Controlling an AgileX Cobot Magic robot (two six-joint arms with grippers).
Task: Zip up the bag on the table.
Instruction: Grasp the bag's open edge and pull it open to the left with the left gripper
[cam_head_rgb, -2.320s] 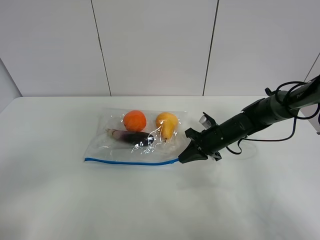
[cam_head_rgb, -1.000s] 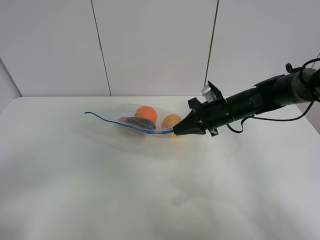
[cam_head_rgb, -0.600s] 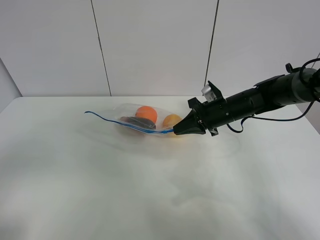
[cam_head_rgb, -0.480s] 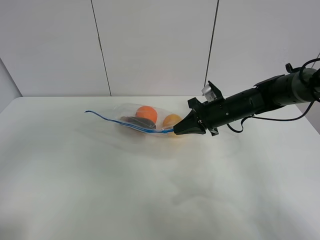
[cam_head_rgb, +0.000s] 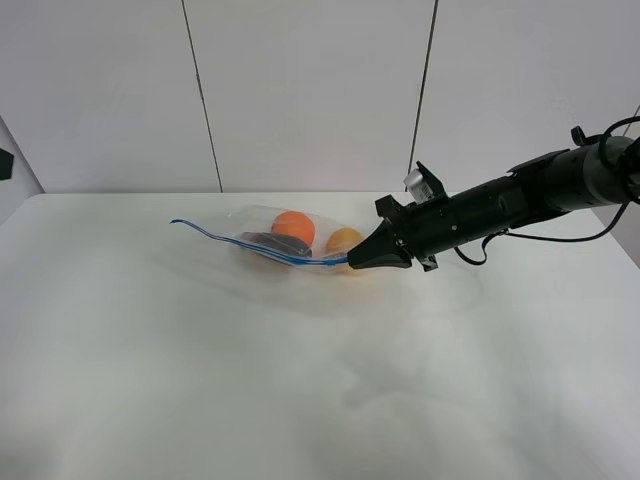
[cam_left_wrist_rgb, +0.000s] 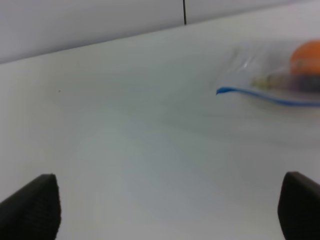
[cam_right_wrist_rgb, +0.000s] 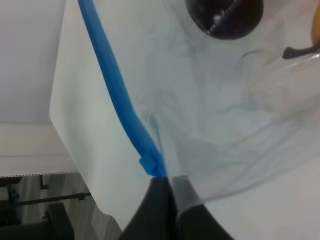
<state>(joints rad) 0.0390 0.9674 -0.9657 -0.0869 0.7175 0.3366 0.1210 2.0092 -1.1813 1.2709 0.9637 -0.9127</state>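
My right gripper (cam_head_rgb: 352, 262) is clamped on one corner of the bag (cam_head_rgb: 285, 222), right at the end of the blue zipper strip (cam_head_rgb: 255, 249). The right wrist view shows the two fingertips (cam_right_wrist_rgb: 161, 192) pressed together on the plastic just past the small slider tab, with no gap between them. I judge this grip is there to anchor that end, so the strip has something to pull against when it gets pressed or slid shut.

The bag sits toward the back middle of the table (cam_head_rgb: 300, 400). Its pinched corner looks raised, and the strip runs away from the gripper toward the left, with its far end curling up free. The orange (cam_head_rgb: 295, 227), the pear (cam_head_rgb: 344, 240) and the eggplant (cam_head_rgb: 268, 241) lie bunched in the belly of the bag behind the strip. That weight probably pins the bag down while the mouth is held out.

My left gripper (cam_left_wrist_rgb: 167, 205) hangs high over bare tabletop, well apart from the bag, with its fingers spread wide and nothing between them. Its camera looks toward the strip's free end, so I judge it is lined up to go in and take that end.
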